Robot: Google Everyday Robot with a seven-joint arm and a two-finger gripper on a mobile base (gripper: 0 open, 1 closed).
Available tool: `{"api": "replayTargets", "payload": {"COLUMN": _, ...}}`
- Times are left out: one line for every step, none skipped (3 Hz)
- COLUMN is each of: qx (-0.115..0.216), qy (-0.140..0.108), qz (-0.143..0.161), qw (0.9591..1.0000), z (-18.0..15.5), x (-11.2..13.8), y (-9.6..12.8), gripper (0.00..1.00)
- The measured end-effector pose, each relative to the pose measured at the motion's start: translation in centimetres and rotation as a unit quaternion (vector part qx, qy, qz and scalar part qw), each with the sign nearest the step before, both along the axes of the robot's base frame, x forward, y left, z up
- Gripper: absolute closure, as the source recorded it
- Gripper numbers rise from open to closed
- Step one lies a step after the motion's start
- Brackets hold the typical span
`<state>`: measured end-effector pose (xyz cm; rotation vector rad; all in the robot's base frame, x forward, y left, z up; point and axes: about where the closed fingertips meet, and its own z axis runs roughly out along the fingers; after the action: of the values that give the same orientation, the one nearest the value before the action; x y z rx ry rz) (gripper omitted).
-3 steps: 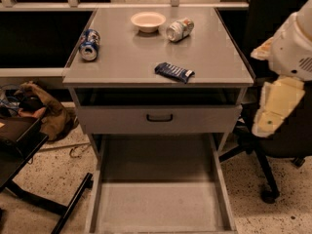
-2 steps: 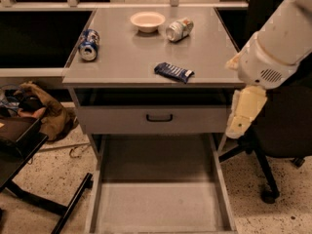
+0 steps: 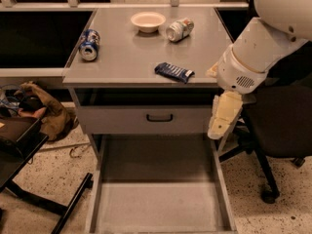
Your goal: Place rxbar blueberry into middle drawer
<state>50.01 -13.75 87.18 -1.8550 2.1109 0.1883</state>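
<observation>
The rxbar blueberry (image 3: 174, 72) is seen lying flat on the grey tabletop (image 3: 122, 57), close to its front edge, up and to the left of the end effector (image 3: 217, 130) and apart from it. Its long axis is set roughly along that front edge, slightly skewed, with the nearer end pointed towards the end effector. The end effector is held below the tabletop's right front corner, pointing downward beside the cabinet; it is open, and nothing is seen held in it. The middle drawer (image 3: 161, 204) is pulled out below and to the left of the end effector, its flat floor exposed. A closed drawer front (image 3: 122, 120) with a black handle is found level with the end effector, to its left. Farther up and left, a white bowl (image 3: 147, 21), a silver can (image 3: 179, 29) and a blue soda can (image 3: 89, 44) are laid out on the tabletop. A black office chair (image 3: 282, 130) is placed to the right, on a speckled floor (image 3: 44, 179).
</observation>
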Motion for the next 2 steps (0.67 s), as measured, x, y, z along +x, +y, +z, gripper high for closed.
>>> {"api": "replayTargets", "payload": {"qx": 0.051, "qy": -0.006, "qz": 0.017, "qw": 0.9985, "z": -0.4, "x": 1.7, "y": 1.0, "gripper": 0.00}}
{"api": "replayTargets", "payload": {"qx": 0.136, "qy": -0.025, "qz": 0.030, "qw": 0.9899, "z": -0.4, "x": 5.5, "y": 2.2, "gripper": 0.00}}
